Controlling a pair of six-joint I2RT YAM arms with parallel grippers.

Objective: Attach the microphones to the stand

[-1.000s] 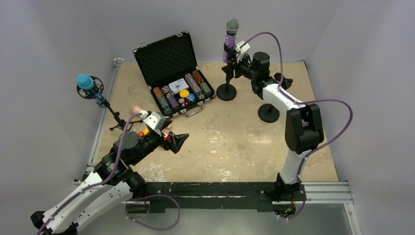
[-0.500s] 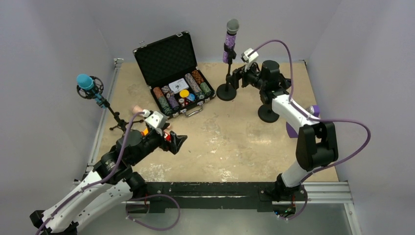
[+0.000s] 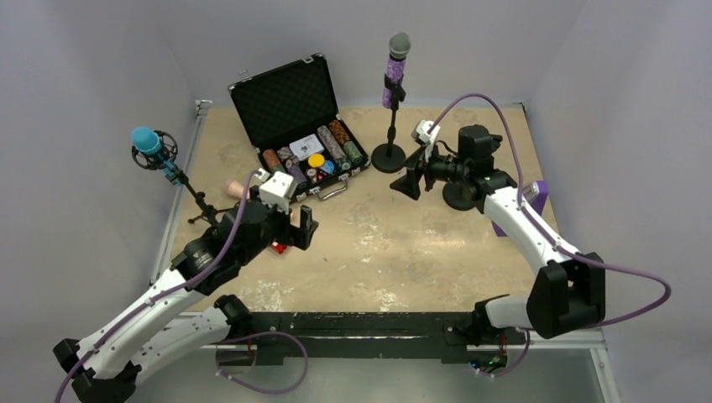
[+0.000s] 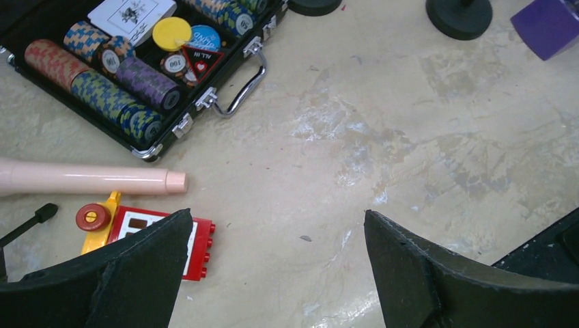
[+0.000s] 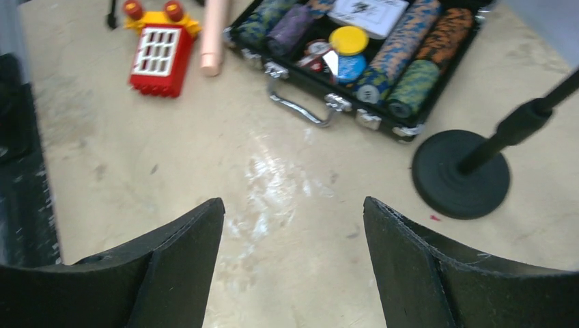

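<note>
The peach-pink microphone (image 4: 89, 179) is lying flat on the worktop (image 4: 410, 171), just beside the open poker chip case (image 4: 147, 102) and the red block (image 4: 199, 249). The purple microphone (image 3: 395, 71) is standing upright in its round-based stand (image 3: 388, 156) at the back. The blue microphone (image 3: 148, 141) is sitting on a tripod stand (image 3: 201, 210) at the left. The left end effector (image 4: 276, 220) is hovering released near the pink one, grasping nothing. The right end effector (image 5: 293, 205) is hanging spread wide and empty near the round-based stand and a second round base (image 4: 459, 15), with a purple block (image 4: 546, 20) lying beyond.
</note>
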